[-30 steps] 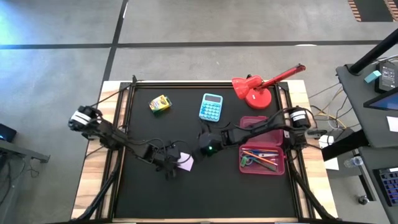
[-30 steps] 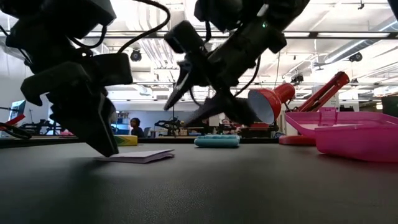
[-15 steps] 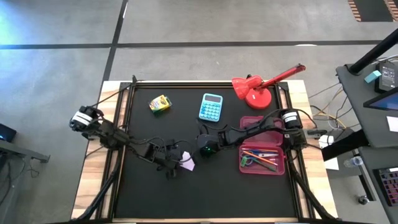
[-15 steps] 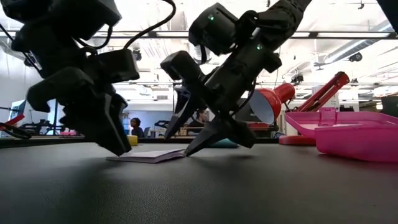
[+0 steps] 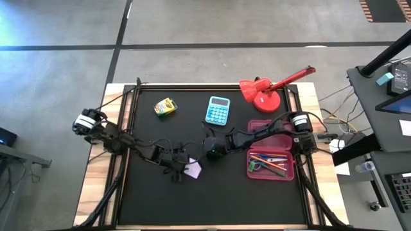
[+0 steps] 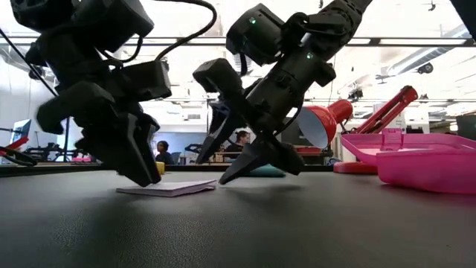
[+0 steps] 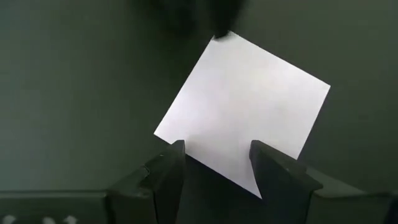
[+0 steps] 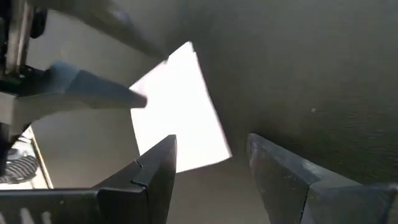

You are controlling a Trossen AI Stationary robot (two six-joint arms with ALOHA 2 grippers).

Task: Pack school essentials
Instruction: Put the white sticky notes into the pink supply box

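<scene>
Black matting covered the table (image 5: 148, 205) in the high view, with the pink note (image 5: 192, 169) lying near centre, the left gripper (image 5: 178, 168) at its nine o'clock and the right gripper (image 5: 207, 154) at its two o'clock. A pink case (image 5: 271, 156) at three o'clock already held pens and scissors; the calculator (image 5: 218, 110) and lamp (image 5: 263, 94) sat toward twelve.

Low view: the note (image 6: 165, 187) lay flat, the left gripper (image 6: 137, 167) down on its edge, the right gripper (image 6: 249, 160) spread open and empty just beside it.

Left wrist view: the fingers (image 7: 171, 171) stood apart over the note (image 7: 249, 118), gripping nothing.

Right wrist view: open fingers (image 8: 155, 171) straddled a corner of the note (image 8: 180, 106).

Judged from this, one gripper should pin the sheet while the other slides under an edge — closing slowly, so the paper lifts rather than skids.
</scene>
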